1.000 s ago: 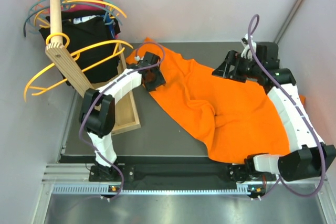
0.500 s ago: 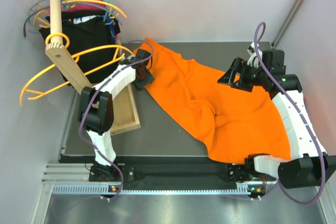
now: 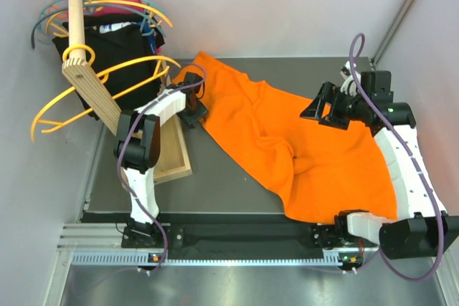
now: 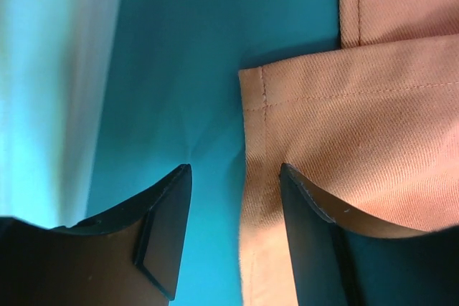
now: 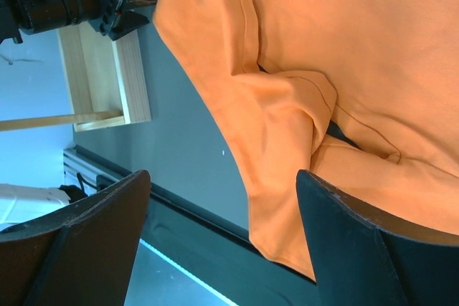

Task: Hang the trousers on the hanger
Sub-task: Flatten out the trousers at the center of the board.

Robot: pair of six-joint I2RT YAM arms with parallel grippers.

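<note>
**Q:** Where do the trousers (image 3: 308, 155) lie?

**A:** They lie flat on the tabletop (image 3: 215, 184), spread on a diagonal from the far left corner towards the near right corner. The cloth is rumpled into folds about the middle. One hemmed end points to the far left corner.

**Q:** And the hanger (image 3: 143, 59)?

**A:** It is off the tabletop, strung by its ring on the slanted wooden pole (image 3: 75, 12) beyond the far left corner. Coral and teal hangers and black garments (image 3: 122, 41) share that pole. The wooden base (image 3: 176, 159) of the rack rests along the left edge.

**Q:** State of the left tool (image 3: 195, 109)?

**A:** Its jaws are spread, set low at the far left hem of the trousers. In the wrist view one finger (image 4: 161, 234) stands over bare tabletop and the other finger (image 4: 323, 234) over the cloth, with the stitched hem edge running between them. Whether either finger touches the cloth cannot be told.

**Q:** State of the right tool (image 3: 321, 112)?

**A:** Its jaws are spread wide and pinch nothing. It is raised above the trousers towards the far right corner, and its wrist view looks down on the folded middle of the cloth.
</note>
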